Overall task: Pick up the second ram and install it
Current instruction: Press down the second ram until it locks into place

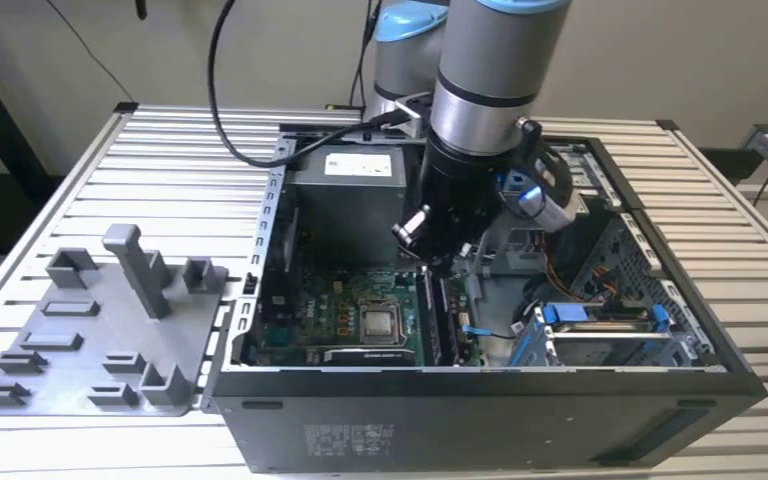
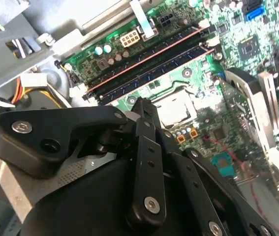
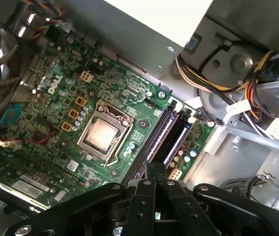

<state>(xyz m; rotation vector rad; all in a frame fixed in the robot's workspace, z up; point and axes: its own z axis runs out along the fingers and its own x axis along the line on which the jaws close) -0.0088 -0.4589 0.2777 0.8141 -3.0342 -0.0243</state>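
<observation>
- Arm reaches straight down into the open computer case [image 1: 491, 420], which lies on its side on the slatted bench [image 1: 157, 150]. That gives the hand [image 1: 427, 245] a vertical approach to the green board [image 1: 344, 320].
- In both wrist views the hand's fingertips [image 3: 156, 169] are pressed together into one narrow tip. I see nothing pinched between them.
- That tip hangs just above the row of long memory slots beside the processor socket [image 3: 102, 135]. I judge a closed tip suits pushing down on a thin edge better than a spread one would.
- In the second wrist view two long sticks sit side by side in neighbouring slots, top edges level with each other. I take the one nearer the fingertips to be the second ram [image 2: 154, 73], though I cannot tell them apart for sure.
- It stands upright in its slot. Whether the white end latches have closed on it I cannot tell.
- Grey parts holder [image 1: 91, 340] sits on the bench at the exterior view's left, well apart from the hand. No stick stands in it.
</observation>
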